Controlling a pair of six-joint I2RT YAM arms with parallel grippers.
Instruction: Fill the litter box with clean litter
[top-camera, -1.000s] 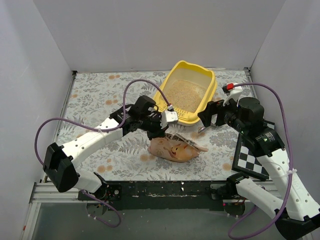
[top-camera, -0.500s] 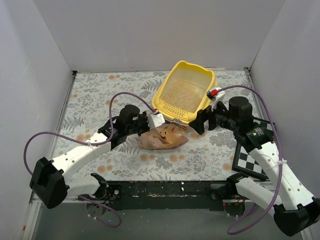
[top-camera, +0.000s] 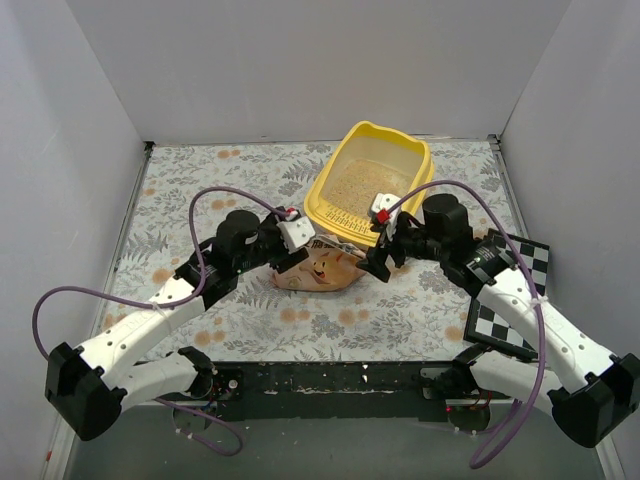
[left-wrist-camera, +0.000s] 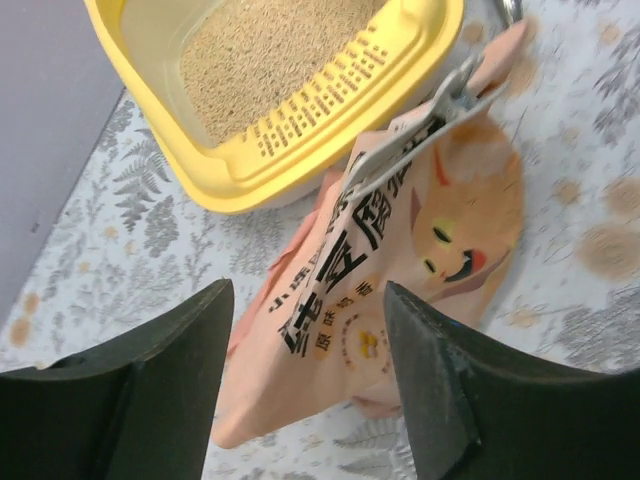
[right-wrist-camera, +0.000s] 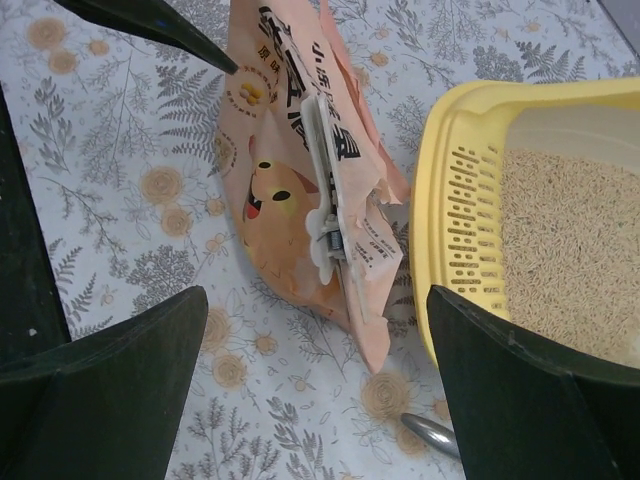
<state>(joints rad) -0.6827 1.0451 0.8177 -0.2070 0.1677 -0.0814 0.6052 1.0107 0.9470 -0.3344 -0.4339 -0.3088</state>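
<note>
The yellow litter box (top-camera: 412, 160) stands at the back centre with pale beige clean litter (top-camera: 352, 186) in it. A peach-pink cat-printed bag (top-camera: 322, 269), clipped at its top, stands upright on the table just in front of the box's slotted lip. My left gripper (top-camera: 291, 260) hovers at the bag's left end; in the left wrist view it (left-wrist-camera: 308, 292) is open above the bag (left-wrist-camera: 400, 250), not touching it. My right gripper (top-camera: 376, 262) is wide open over the bag's right end; the right wrist view shows it (right-wrist-camera: 318, 296) above the bag (right-wrist-camera: 285, 180) and the clip (right-wrist-camera: 325, 215).
A grey metal scoop handle (right-wrist-camera: 432, 433) lies on the floral table cover near the box's front corner (right-wrist-camera: 452, 210). A checkerboard plate (top-camera: 508, 318) sits at the right. White walls enclose the table on three sides.
The left arm brought the bag to the left, then opened its jaws and let go. The right arm swung left, up to the bag.
</note>
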